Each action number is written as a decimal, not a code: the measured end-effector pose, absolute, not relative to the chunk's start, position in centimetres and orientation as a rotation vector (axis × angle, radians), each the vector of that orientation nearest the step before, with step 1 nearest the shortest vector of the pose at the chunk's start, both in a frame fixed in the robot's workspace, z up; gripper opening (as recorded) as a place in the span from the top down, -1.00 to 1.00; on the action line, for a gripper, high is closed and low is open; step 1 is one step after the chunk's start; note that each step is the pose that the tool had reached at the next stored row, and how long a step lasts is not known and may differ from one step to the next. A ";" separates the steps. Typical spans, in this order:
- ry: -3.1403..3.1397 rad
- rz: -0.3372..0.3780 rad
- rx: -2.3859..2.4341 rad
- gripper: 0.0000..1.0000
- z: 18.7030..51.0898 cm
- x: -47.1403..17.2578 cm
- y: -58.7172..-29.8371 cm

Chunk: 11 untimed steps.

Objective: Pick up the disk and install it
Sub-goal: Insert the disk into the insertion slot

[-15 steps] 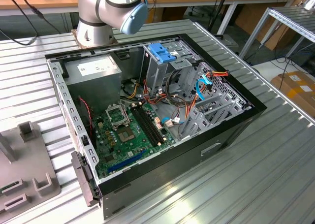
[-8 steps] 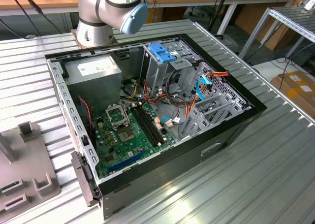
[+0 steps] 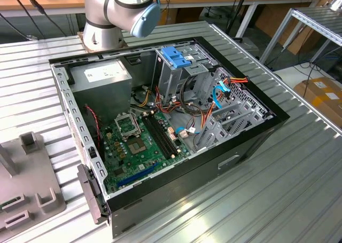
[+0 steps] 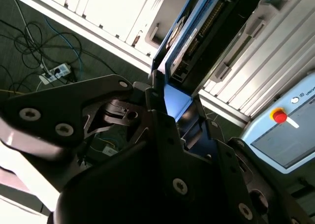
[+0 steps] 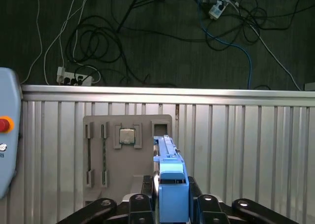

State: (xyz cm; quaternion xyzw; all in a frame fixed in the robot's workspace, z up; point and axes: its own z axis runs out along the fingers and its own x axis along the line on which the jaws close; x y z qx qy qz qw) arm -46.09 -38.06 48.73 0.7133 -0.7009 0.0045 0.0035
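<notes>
**Disk gripped and lifted, install not yet done**

Gripper (image 5: 171, 199) first. In the first wrist view its dark fingers clamp on the disk (image 5: 167, 160), which stands edge-on between them with a blue rail facing the camera. The pick looks done.

Beyond the disk lies the grey fixture (image 5: 123, 170) on the ribbed table (image 5: 236, 150), with an open slot just past the disk's far end. I judge the disk hangs clear of that slot, though edge-on I can't say how far. Past the table edge, cables (image 5: 98, 42) sprawl on the floor.

Over to the second wrist view, which has the same grip from another angle. The gripper (image 4: 170, 111) is closed on the blue rail. Here the disk (image 4: 206, 32) shows more of one face, which the first wrist view hides. A pendant (image 4: 288, 135) with a red button sits beyond.

The exterior view gives what the wrist cameras don't. It shows the open case (image 3: 176, 181), its cage (image 3: 171, 77) under the blue bracket (image 3: 175, 56), and the board (image 3: 136, 141). I take that to be the destination, and the disk is held well away from it. Carrying it over and seating it are left.
</notes>
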 end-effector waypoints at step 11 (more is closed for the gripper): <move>-2.197 0.015 2.236 0.26 51.2 -46.1 -38.0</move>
